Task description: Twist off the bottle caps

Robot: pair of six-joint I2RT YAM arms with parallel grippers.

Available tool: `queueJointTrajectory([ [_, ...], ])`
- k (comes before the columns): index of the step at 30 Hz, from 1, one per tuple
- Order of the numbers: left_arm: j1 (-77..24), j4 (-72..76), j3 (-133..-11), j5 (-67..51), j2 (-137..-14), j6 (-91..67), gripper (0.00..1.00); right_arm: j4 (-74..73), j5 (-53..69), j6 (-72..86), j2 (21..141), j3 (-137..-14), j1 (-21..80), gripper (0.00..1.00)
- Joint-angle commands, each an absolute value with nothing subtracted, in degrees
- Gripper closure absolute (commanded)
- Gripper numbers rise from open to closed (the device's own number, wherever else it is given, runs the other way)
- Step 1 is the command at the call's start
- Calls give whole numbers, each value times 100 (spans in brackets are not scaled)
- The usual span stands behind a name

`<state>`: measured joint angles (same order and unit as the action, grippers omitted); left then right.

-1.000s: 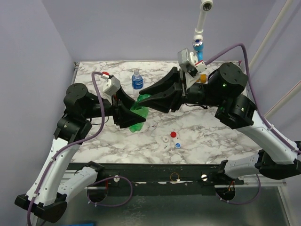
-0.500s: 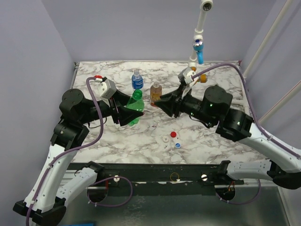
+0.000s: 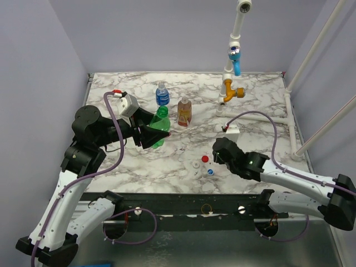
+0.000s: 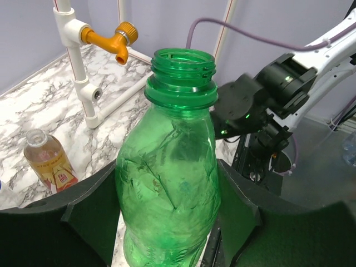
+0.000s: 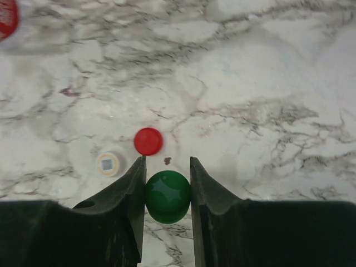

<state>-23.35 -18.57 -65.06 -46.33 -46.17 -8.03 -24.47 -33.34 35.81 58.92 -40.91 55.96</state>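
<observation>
Green cap (image 5: 167, 196) sits pinched between your right gripper (image 5: 167, 165) fingers, just beside the red cap (image 5: 148, 141); your left gripper (image 4: 167, 222) clamps the open-mouthed green bottle (image 4: 169, 167).

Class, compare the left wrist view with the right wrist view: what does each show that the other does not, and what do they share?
Left wrist only: the uncapped green bottle, the open amber bottle, the orange fitting. Right wrist only: the green cap in the right end effector, the red cap, a white cap. Both: the marble table.
</observation>
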Motion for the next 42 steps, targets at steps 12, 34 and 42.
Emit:
queueJointTrajectory([
  [12, -2320, -1827, -6460, -4477, -4473, -765, 100, -1890, -3951, 6002, 7300, -3076, 5328, 68],
  [34, -2325, -1802, -6320, -4412, -4479, -706, 100, -864, -2018, 3243, 4476, -3881, 5341, 31],
  [42, -2320, -1767, -6206, -4467, -4544, -656, 100, -241, 172, 1996, 5282, -5929, 5344, 12],
])
